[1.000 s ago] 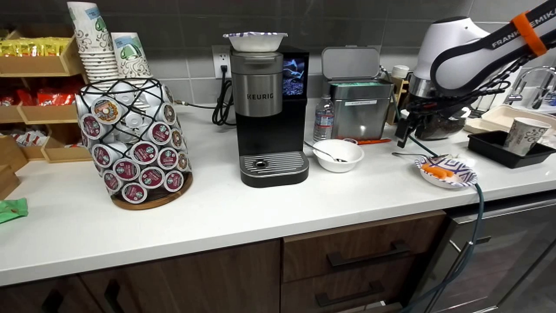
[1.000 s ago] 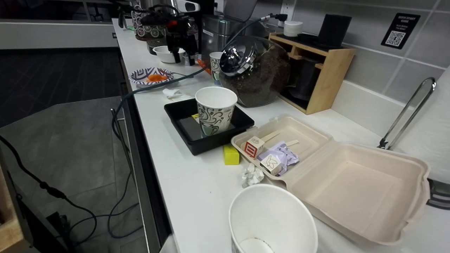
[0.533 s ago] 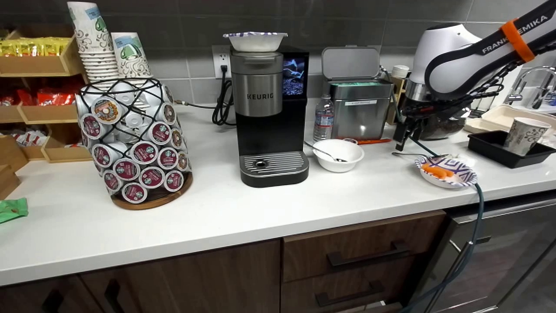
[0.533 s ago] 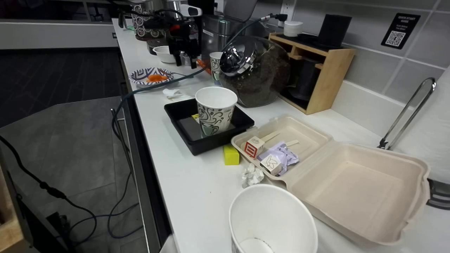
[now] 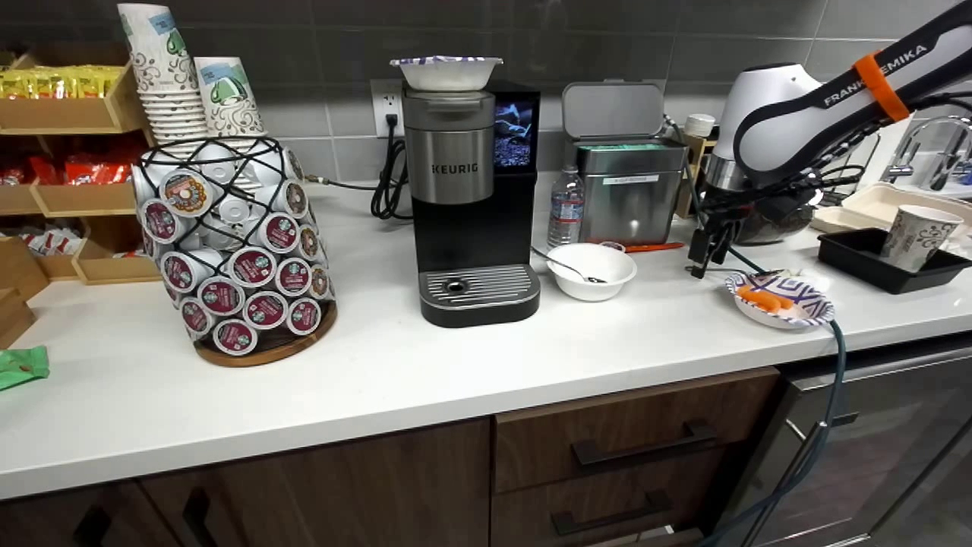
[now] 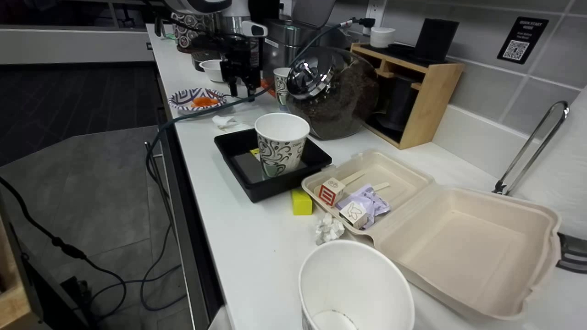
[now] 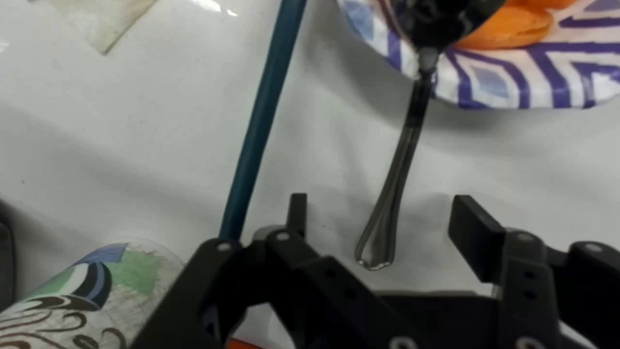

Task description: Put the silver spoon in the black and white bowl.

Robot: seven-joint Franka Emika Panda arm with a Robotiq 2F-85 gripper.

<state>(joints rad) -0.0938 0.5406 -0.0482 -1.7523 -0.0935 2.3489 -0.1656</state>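
Here, the end effector (image 7: 379, 207) straddles the silver spoon's handle (image 7: 405, 151).

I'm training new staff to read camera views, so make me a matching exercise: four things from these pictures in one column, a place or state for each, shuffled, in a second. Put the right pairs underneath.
Things
1. Gripper
2. Spoon in the wrist view
3. Black tray
4. Water bottle

Places and states
A. Beside the coffee maker
B. Crossing the rim of a purple-patterned bowl
C. Open
D. Has a paper cup in it

Right pairs: 1-C, 2-B, 3-D, 4-A
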